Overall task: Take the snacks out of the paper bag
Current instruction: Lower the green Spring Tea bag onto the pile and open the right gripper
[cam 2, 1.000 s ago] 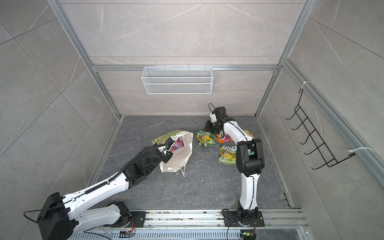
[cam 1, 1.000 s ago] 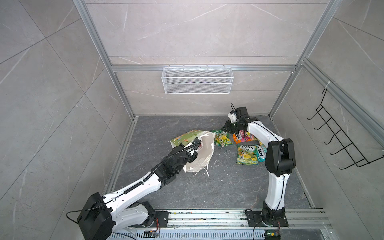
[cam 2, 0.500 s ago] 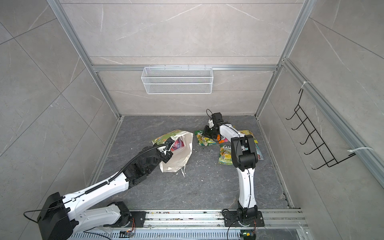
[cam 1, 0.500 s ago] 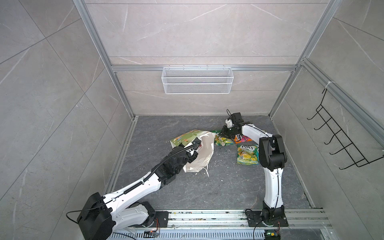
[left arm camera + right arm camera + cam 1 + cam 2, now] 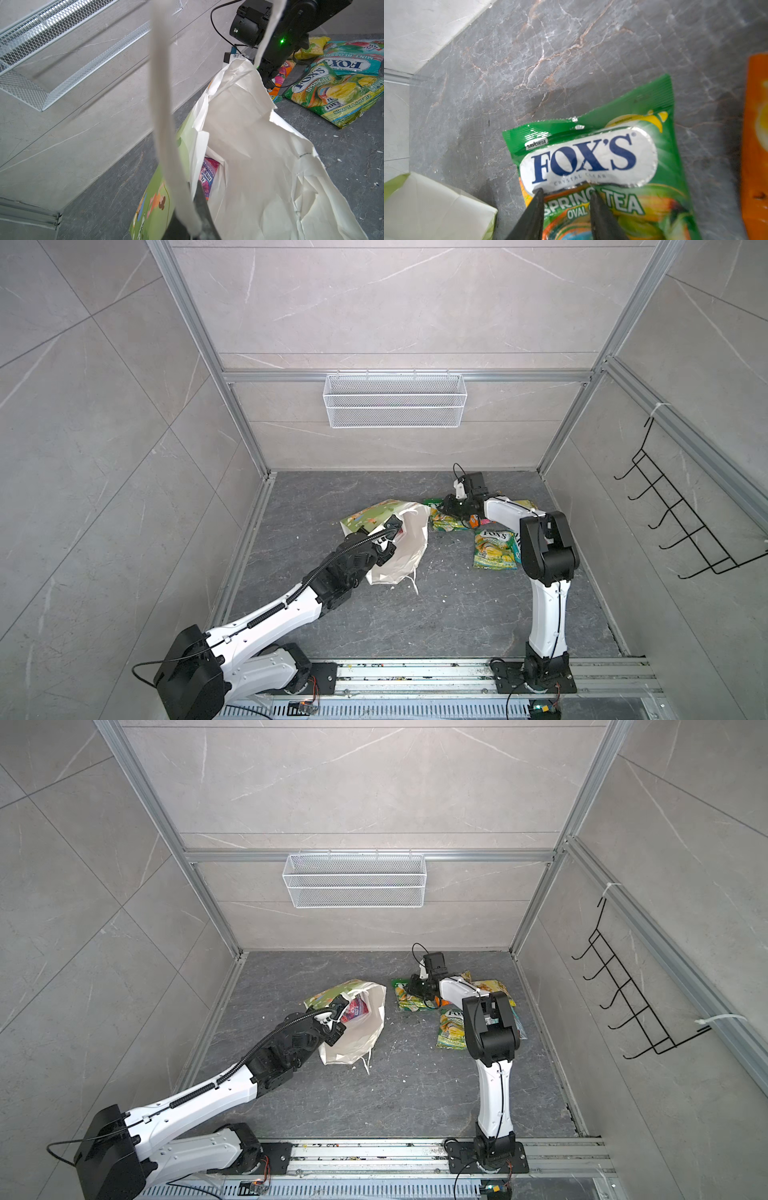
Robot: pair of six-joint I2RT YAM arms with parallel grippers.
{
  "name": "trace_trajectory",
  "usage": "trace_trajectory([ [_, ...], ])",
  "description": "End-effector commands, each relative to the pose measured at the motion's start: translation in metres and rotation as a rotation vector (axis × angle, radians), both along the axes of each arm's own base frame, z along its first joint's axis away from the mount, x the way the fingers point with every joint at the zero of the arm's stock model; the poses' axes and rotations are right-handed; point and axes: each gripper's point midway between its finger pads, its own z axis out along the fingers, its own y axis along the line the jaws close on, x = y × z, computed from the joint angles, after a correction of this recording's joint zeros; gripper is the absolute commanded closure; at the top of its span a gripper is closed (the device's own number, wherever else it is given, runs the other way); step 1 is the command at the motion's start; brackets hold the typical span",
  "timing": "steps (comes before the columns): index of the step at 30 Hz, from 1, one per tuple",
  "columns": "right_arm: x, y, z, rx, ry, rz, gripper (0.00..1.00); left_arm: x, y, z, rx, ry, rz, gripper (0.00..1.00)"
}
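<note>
1. The emptying is nearly done. The paper bag [image 5: 405,547] slumps on the desk [image 5: 436,614] with its mouth turned up and towards the right arm. One purple pouch [image 5: 208,175] is still tucked inside. The other snacks lie out on the desk just to the right of the bag.
2. The left pincer [image 5: 336,1016] is clamped tight on the bag's white handle [image 5: 164,104], holding the mouth up and open.
3. The right pincer [image 5: 566,191] hangs over a green pouch [image 5: 591,158] lying flat on the desk. Its jaws are parted and grip nothing.
4. Next, I reckon, the right pincer must close on the green pouch beneath it while the left keeps the bag steady.
5. Against a second ago, the right pincer has sunk lower towards the green pouch, and its jaws have spread wider. The bag and the left arm have not budged.
</note>
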Motion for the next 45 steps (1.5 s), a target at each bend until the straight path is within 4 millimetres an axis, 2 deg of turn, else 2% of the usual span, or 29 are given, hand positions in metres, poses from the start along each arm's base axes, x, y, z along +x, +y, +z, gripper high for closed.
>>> trace_trajectory([
  [1, -0.009, -0.011, -0.004, -0.018, 0.019, -0.051, 0.58, 0.001, 0.001, 0.025, -0.068, -0.041, 0.009, 1.0],
  [8, -0.016, -0.014, 0.069, -0.03, -0.111, -0.018, 0.54, -0.002, 0.002, 0.027, -0.072, -0.044, 0.005, 1.0],
  [10, -0.023, -0.012, 0.08, -0.022, -0.127, 0.003, 0.53, -0.001, 0.002, 0.027, -0.069, -0.044, 0.006, 1.0],
  [12, -0.032, -0.005, 0.085, 0.009, -0.124, 0.034, 0.59, -0.001, 0.002, 0.026, -0.066, -0.042, 0.007, 1.0],
  [15, -0.045, 0.007, 0.076, 0.044, -0.091, 0.087, 0.75, 0.0, 0.0, 0.024, -0.064, -0.04, 0.005, 1.0],
  [19, -0.055, 0.013, 0.048, 0.032, -0.028, 0.121, 0.94, 0.001, -0.003, 0.022, -0.052, -0.035, -0.002, 1.0],
  [27, -0.065, 0.014, -0.005, -0.039, 0.061, 0.161, 0.96, 0.001, -0.004, 0.023, -0.048, -0.031, -0.008, 1.0],
  [34, -0.074, 0.011, -0.043, -0.056, 0.125, 0.165, 0.98, 0.002, -0.006, 0.019, -0.043, -0.023, -0.011, 1.0],
  [39, -0.074, 0.016, -0.043, -0.017, 0.136, 0.154, 0.98, 0.003, -0.007, 0.017, -0.037, -0.022, -0.012, 1.0],
  [45, -0.07, 0.019, -0.005, 0.005, 0.095, 0.155, 0.99, 0.003, -0.006, 0.017, -0.034, -0.022, -0.008, 1.0],
])
